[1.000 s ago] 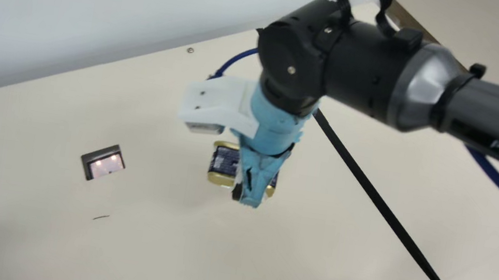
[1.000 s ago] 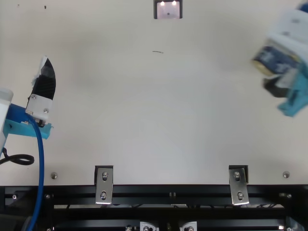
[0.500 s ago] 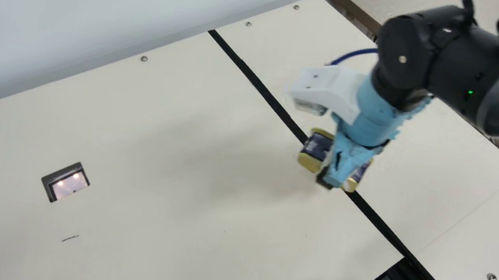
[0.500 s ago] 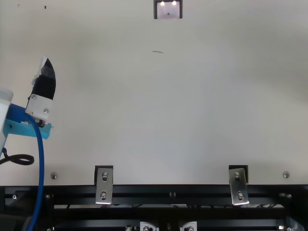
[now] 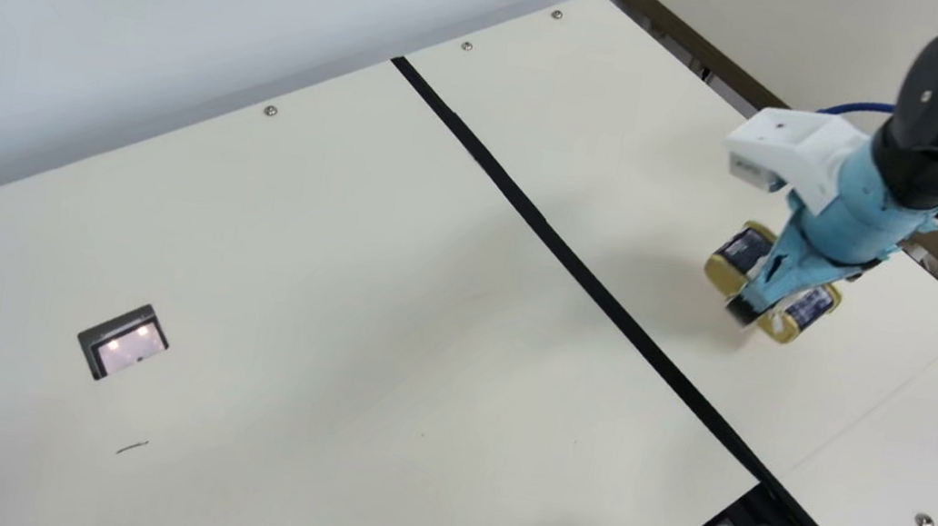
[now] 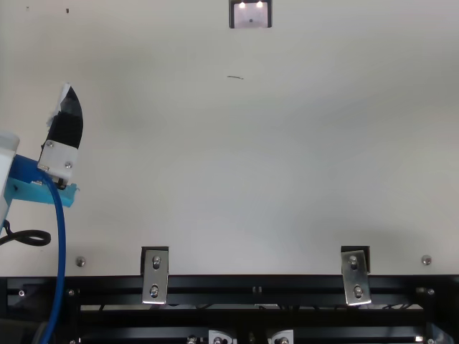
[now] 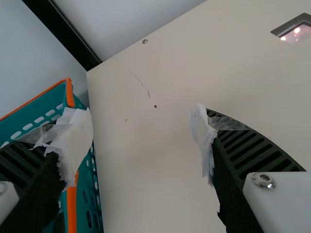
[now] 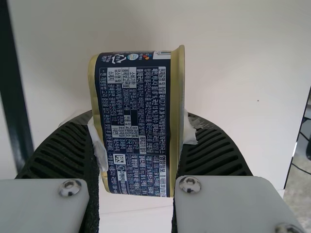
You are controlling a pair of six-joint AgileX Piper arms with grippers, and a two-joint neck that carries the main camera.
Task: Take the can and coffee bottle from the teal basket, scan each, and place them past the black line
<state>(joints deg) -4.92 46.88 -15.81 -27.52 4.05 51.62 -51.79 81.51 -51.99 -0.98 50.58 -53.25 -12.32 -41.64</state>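
1. So the squat blue can with gold rims [image 5: 743, 249] is past the black line [image 5: 562, 250], looks held just above the cream table [image 5: 331, 326].
2. Right gripper [image 8: 140, 121] is nearer, obviously: clamped on the can rim to rim, long axis crosswise to the squeeze.
3. That claw slants downward, so I'd lower and level it before letting go.
4. Left gripper [image 7: 141, 115] is spread wide near the orange-rimmed teal basket [image 7: 69, 92].

Robotics lab or workshop, cream table [image 5: 293, 275], bolted black metal frame [image 6: 251, 294], teal basket [image 7: 92, 194]
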